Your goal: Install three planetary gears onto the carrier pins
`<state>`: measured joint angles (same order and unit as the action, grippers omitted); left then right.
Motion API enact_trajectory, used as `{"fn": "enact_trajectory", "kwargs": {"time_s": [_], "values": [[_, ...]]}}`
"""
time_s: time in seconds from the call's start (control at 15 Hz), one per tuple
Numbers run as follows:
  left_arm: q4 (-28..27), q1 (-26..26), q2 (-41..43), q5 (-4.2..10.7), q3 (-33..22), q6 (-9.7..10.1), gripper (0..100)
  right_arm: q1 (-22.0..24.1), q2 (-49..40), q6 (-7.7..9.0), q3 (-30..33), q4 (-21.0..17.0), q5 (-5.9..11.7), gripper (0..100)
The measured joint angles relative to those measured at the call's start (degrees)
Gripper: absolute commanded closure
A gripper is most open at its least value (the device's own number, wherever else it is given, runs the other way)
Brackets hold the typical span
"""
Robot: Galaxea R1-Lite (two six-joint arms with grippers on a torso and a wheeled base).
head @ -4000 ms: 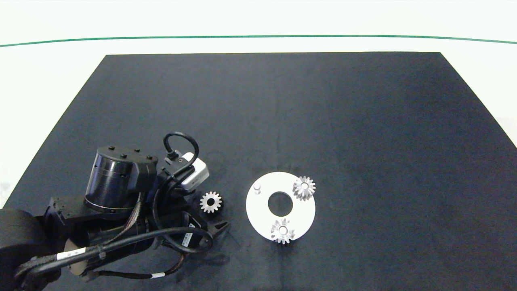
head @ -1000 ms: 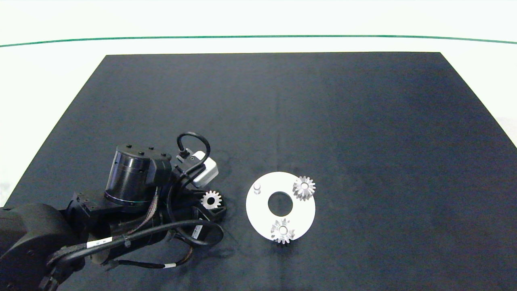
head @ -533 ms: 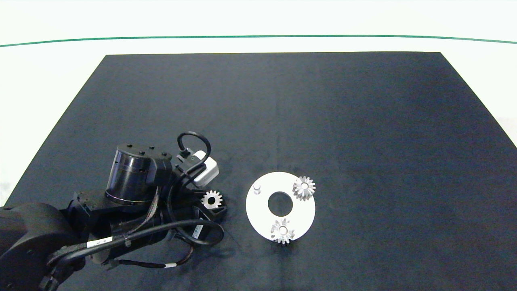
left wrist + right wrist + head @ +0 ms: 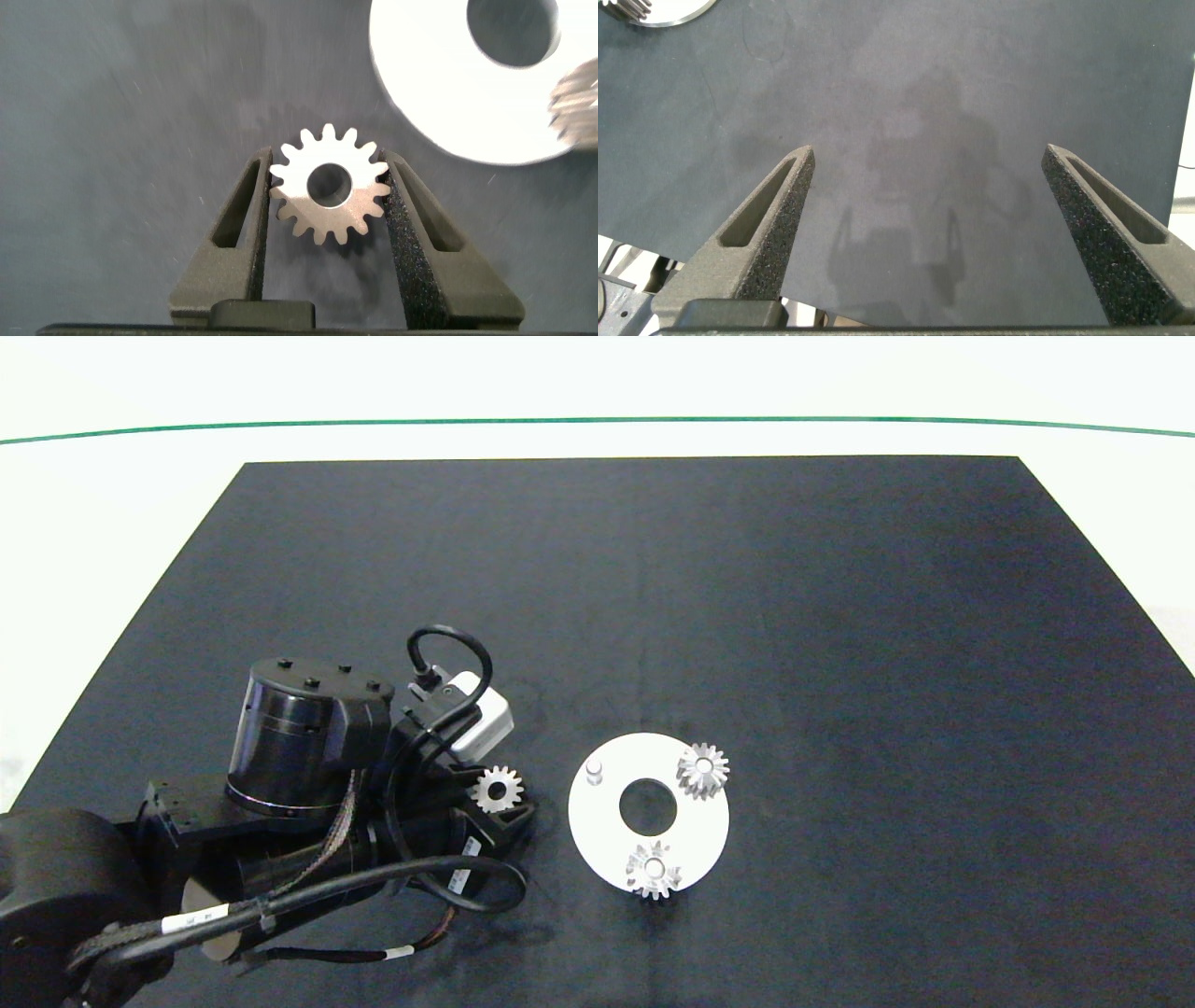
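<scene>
A silver planetary gear (image 4: 497,791) sits between the fingers of my left gripper (image 4: 504,800), just left of the white disc (image 4: 607,826). In the left wrist view the gripper (image 4: 329,166) is shut on this gear (image 4: 329,184), both foam pads pressing its teeth. Two more gears (image 4: 702,770) (image 4: 653,870) sit on carrier pins at the disc's right and near edges. One bare pin (image 4: 594,768) stands at the disc's left. My right gripper (image 4: 924,154) is open over bare mat and is out of the head view.
The black mat (image 4: 840,616) covers the table, with white table beyond its edges. The disc's rim (image 4: 682,9) and a gear (image 4: 626,7) show at the corner of the right wrist view. The disc (image 4: 439,103) lies close ahead of the left fingers.
Four seconds ago the left fingers stood open beside the gear. They have since shut on it, and the arm has risen and shifted slightly towards the disc.
</scene>
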<state>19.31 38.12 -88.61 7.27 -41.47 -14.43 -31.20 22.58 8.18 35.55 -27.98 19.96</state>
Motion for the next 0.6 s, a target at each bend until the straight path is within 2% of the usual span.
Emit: {"fn": "enact_trajectory", "kwargs": {"time_s": [0.07,0.2,0.4,0.6], "values": [[0.0,1.2,0.2,0.87,-0.7,-0.02,100,0.0,0.0,0.00,0.0,0.0,0.02,0],[-1.5,2.8,0.5,1.35,-3.0,-0.22,100,0.0,0.0,0.00,-0.1,0.0,0.00,0],[-9.3,4.2,0.7,2.12,-8.1,-0.26,100,0.0,0.0,0.00,-0.1,0.1,-0.01,0],[-10.1,5.4,-0.1,2.55,-11.7,-0.30,100,0.0,0.1,-0.02,0.0,0.1,-0.01,0]]}}
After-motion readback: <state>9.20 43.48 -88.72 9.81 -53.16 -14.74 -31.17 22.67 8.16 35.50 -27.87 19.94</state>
